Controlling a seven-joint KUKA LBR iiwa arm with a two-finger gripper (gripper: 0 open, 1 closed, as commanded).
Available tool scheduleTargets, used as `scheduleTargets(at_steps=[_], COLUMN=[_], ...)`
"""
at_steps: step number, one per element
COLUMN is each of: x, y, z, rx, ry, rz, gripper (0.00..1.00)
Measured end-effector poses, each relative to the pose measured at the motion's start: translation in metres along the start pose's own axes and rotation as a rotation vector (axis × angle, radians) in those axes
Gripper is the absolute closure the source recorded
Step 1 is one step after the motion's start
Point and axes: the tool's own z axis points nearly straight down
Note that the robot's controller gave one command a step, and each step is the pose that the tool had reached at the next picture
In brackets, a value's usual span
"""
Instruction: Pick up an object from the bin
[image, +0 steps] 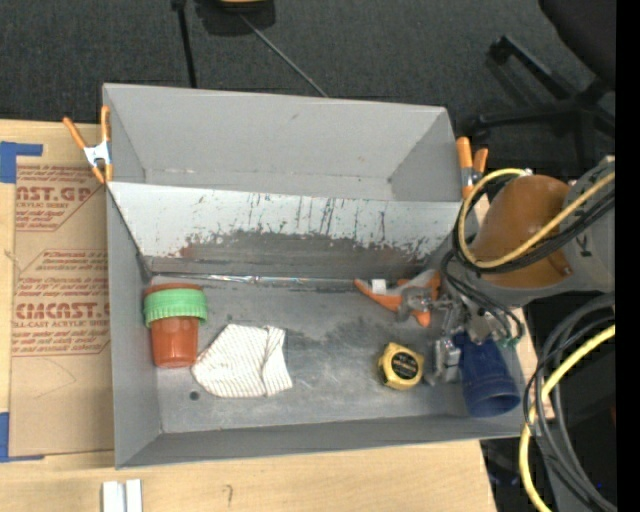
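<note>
My gripper (452, 335) hangs low at the right end of the bin, under the orange wrist cover. A dark blue cup-like cylinder (488, 382) lies right beside and below it, against the bin's right front corner. A round yellow and black tape measure (402, 366) rests on the floor just left of the gripper, apart from it. An orange-handled tool (392, 292) lies just above and left of the gripper, by the back wall, and its near end meets the gripper's body. I see nothing plainly held.
A white checked cloth (243, 362) lies crumpled at the front left of centre. An orange jar with a green lid (175, 322) stands near the left wall. The sloped back wall is scuffed. Yellow cables loop round the wrist at the right.
</note>
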Motion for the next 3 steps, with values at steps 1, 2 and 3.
scheduleTargets(at_steps=[1,2,3], x=[0.001,0.019,0.019], y=[-0.001,0.031,0.031], z=[0.0,0.014,0.014], rx=[0.001,0.002,0.003], ry=[0.001,0.003,0.003], rz=[0.001,-0.233,-0.233], gripper=[0.0,1.0,1.0])
